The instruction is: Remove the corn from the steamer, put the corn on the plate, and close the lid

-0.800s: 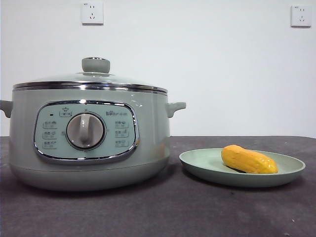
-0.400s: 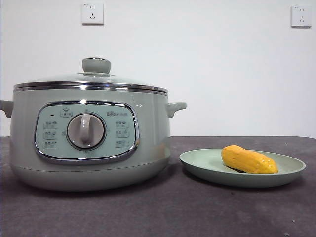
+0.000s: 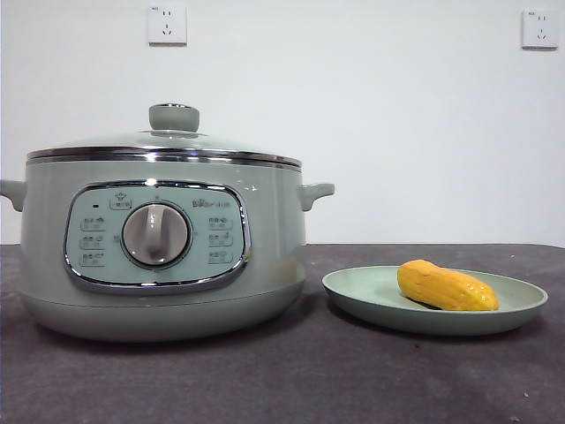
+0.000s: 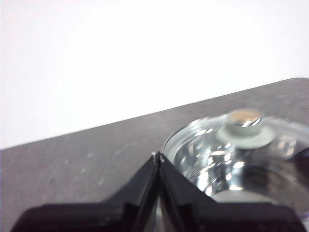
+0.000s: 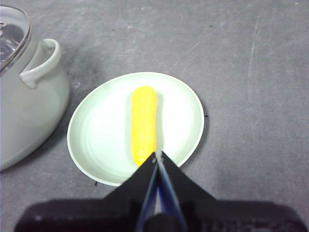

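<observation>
steamer, lid, plate, corn show no real change

Print on the steamer panel only, none of it clear enough to read.
In the front view the steamer, left of centre in the frame, has a control panel with a short line of brand lettering just right of and above the dial; its letters are too small to make out. Small button labels stand in columns on both sides of the dial and cannot be read either. The two wall sockets at the top corners show no readable marks.
</observation>
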`<control>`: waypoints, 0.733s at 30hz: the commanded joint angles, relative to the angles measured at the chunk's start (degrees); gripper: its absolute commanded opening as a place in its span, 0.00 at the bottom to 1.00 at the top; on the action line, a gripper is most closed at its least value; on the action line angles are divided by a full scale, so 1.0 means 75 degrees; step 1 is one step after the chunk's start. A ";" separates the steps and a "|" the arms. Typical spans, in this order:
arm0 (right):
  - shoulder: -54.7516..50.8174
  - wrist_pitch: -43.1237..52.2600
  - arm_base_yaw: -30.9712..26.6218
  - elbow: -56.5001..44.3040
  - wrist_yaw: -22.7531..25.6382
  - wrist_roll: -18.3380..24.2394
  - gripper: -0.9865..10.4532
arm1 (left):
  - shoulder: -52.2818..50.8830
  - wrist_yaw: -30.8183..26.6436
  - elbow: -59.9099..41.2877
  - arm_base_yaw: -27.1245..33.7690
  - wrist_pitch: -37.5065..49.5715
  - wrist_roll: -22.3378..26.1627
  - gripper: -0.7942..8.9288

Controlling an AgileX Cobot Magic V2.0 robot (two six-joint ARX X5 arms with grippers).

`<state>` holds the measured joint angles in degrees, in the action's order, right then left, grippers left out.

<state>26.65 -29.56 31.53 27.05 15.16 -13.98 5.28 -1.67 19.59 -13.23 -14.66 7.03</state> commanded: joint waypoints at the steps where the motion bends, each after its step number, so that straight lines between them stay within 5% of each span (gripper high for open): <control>1: -0.0006 0.0044 0.0006 -0.0041 0.0026 -0.0070 0.09 | -0.0309 0.0504 -0.0947 0.0749 0.0367 -0.0143 0.08; 9: -0.0006 0.0044 0.0006 -0.0041 0.0026 -0.0070 0.09 | -0.0641 0.1072 -0.2384 0.1693 0.0641 -0.0600 0.08; 22: -0.0006 0.0044 0.0006 -0.0041 0.0023 -0.0070 0.09 | -0.0679 0.1026 -0.2538 0.1775 0.0490 -0.0595 0.08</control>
<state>26.65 -29.56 31.53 27.05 15.16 -13.98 0.34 6.09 1.28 -0.10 -10.79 2.94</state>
